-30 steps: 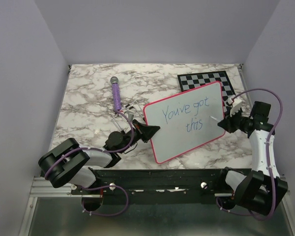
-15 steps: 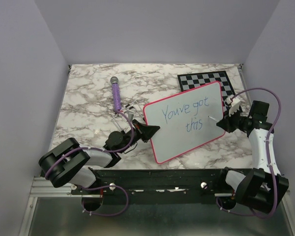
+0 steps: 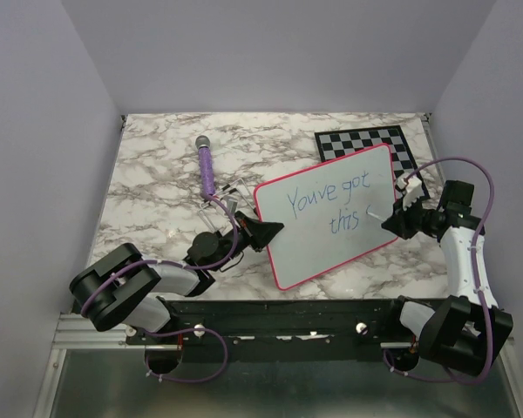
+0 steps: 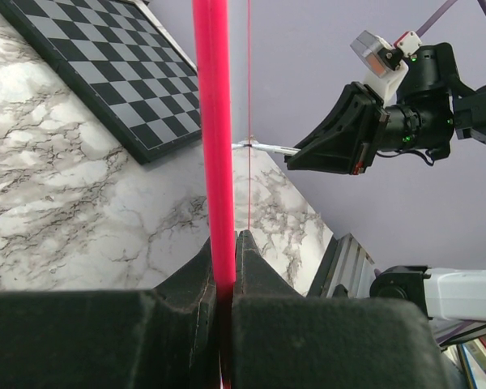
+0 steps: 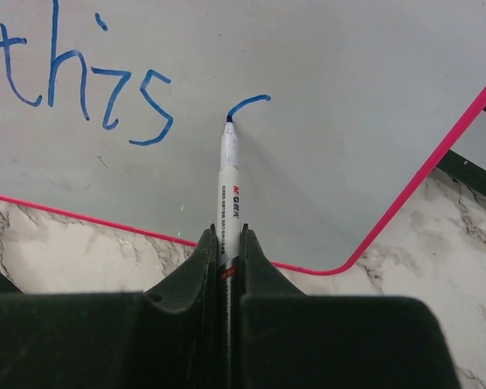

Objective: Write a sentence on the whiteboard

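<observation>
L-wrist and top cams show left gripper (image 4: 224, 240) pinching whiteboard (image 4: 214, 121) rim; right gripper (image 5: 228, 235) clamps marker (image 5: 228, 174).

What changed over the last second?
The right hand shifted its marker slightly, and a short blue curve appeared right of "this". Nothing was taken or released. The left hand still clamps the whiteboard by its rim; it and the chessboard stayed put.

Whiteboard (image 3: 314, 248): smooth white face with a faint sheen; glossy pink rim.
Counter (image 3: 157, 183): smooth, marble-patterned surface.
Chessboard (image 3: 357, 139): flat, matt grey and black.
Marker (image 5: 228, 174): smooth white plastic barrel with printed lettering.
Left pincer (image 4: 225, 247), right pincer (image 5: 227, 243): matt black plastic.
</observation>
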Action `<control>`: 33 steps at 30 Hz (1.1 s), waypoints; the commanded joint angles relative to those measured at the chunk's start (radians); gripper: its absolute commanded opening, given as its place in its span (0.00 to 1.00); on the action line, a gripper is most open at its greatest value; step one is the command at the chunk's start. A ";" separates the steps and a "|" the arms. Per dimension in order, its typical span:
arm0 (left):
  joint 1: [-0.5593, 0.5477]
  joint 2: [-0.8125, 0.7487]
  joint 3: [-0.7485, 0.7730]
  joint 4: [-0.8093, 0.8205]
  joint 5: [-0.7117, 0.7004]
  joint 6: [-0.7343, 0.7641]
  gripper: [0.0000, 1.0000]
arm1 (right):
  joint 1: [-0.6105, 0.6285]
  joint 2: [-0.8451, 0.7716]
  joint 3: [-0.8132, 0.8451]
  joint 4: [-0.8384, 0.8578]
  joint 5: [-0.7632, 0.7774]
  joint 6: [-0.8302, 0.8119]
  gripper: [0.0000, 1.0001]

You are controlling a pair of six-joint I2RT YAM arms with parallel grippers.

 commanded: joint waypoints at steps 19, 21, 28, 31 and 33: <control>-0.008 0.014 0.002 -0.043 0.043 0.082 0.00 | 0.007 -0.054 -0.008 0.099 0.111 0.093 0.00; -0.006 0.015 0.004 -0.040 0.043 0.082 0.00 | 0.007 -0.043 0.003 0.103 0.100 0.095 0.01; -0.008 0.020 0.008 -0.040 0.044 0.080 0.00 | 0.007 -0.016 0.023 0.106 0.068 0.101 0.01; -0.008 0.025 0.010 -0.038 0.046 0.079 0.00 | 0.007 -0.016 0.029 0.108 0.054 0.098 0.01; -0.007 0.026 0.011 -0.040 0.047 0.080 0.00 | 0.007 -0.017 0.030 0.108 0.042 0.099 0.00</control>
